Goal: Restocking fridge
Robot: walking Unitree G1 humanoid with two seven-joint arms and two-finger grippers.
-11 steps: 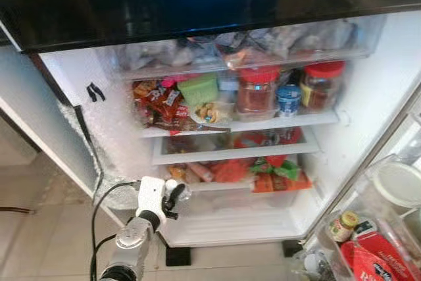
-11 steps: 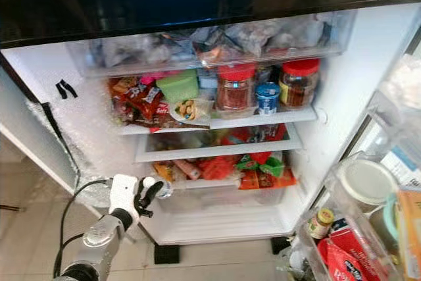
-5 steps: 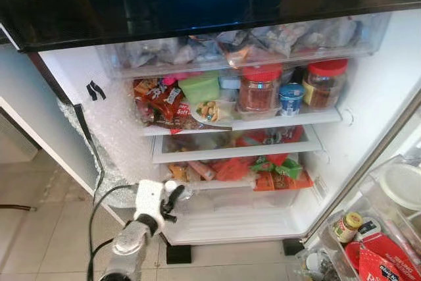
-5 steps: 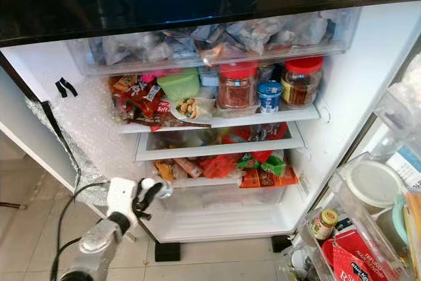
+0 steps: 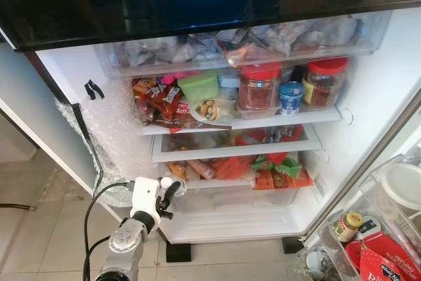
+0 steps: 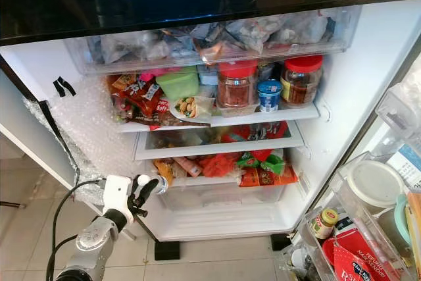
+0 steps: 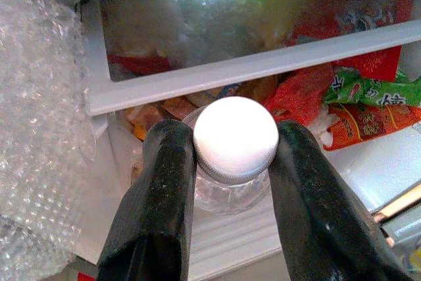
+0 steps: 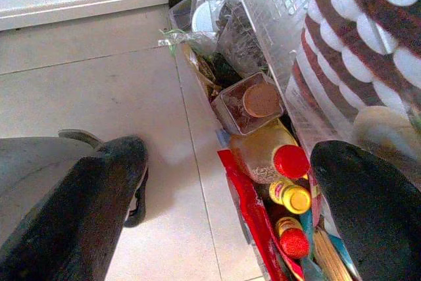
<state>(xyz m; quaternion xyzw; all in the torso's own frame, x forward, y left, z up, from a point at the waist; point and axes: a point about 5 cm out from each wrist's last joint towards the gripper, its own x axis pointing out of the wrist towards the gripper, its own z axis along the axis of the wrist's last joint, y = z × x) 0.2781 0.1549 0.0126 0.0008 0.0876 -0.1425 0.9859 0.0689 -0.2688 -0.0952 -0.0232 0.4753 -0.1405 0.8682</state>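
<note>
My left gripper [image 5: 172, 189] is shut on a small clear bottle [image 7: 227, 192] with a white cap [image 7: 235, 137]. Its black fingers [image 7: 170, 162] clamp the neck just under the cap. It holds the bottle in front of the open fridge, low on the left, at the level of the bottom shelf of snack packets [image 5: 276, 169]. In the right wrist view my right gripper [image 8: 230, 159] is open over the tiled floor, beside bottles and packets in a door bin [image 8: 273, 156].
The upper shelf [image 5: 283, 120] holds two red-lidded jars [image 5: 258, 90], a green box [image 5: 198, 87] and a blue-lidded cup [image 5: 289, 99]. Bubble wrap [image 5: 112, 136] lines the left wall. A clear drawer [image 5: 243, 199] sits at the bottom. The open door's bins [image 5: 388, 215] stand at right.
The camera has shifted a little. My left gripper keeps its hold on the bottle at about the same spot before the fridge.
</note>
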